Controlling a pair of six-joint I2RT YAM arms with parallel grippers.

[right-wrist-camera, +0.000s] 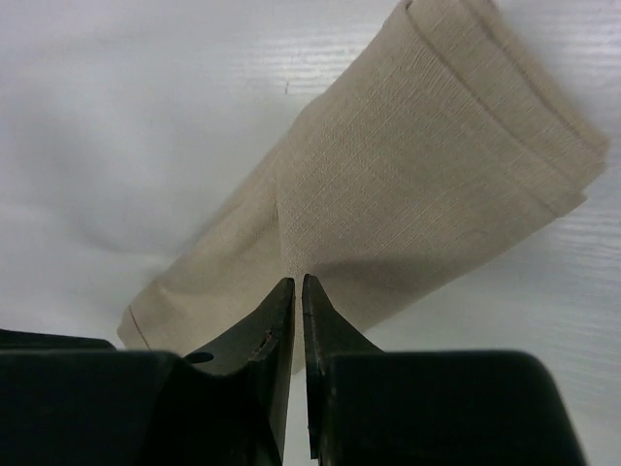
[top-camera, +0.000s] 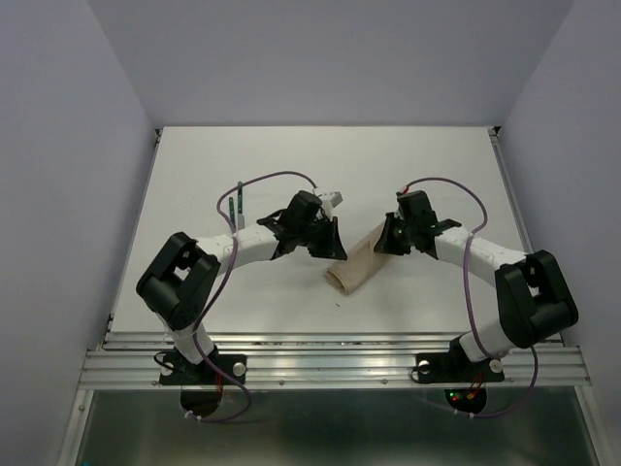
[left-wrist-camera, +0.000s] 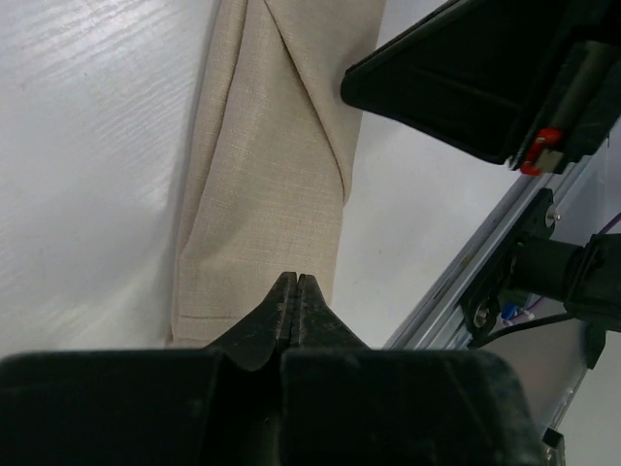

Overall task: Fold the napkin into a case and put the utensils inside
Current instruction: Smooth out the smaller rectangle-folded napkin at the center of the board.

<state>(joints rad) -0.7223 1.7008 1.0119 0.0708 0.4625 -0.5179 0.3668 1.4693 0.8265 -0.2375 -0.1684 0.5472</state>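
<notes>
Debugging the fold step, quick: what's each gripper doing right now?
Left gripper: jaws shut, nothing visibly held.
Right gripper: jaws nearly shut, nothing visibly held.

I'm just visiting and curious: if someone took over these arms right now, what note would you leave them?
Left gripper: shut, tips over the case, nothing seen between them.
Right gripper: nearly shut, tips over the case, nothing seen between them.
Case: folded narrow, lying mid-table.
Utensils: on the table beyond the left arm, outside the case.
Done: folding, it seems.
Left: put utensils inside.
</notes>
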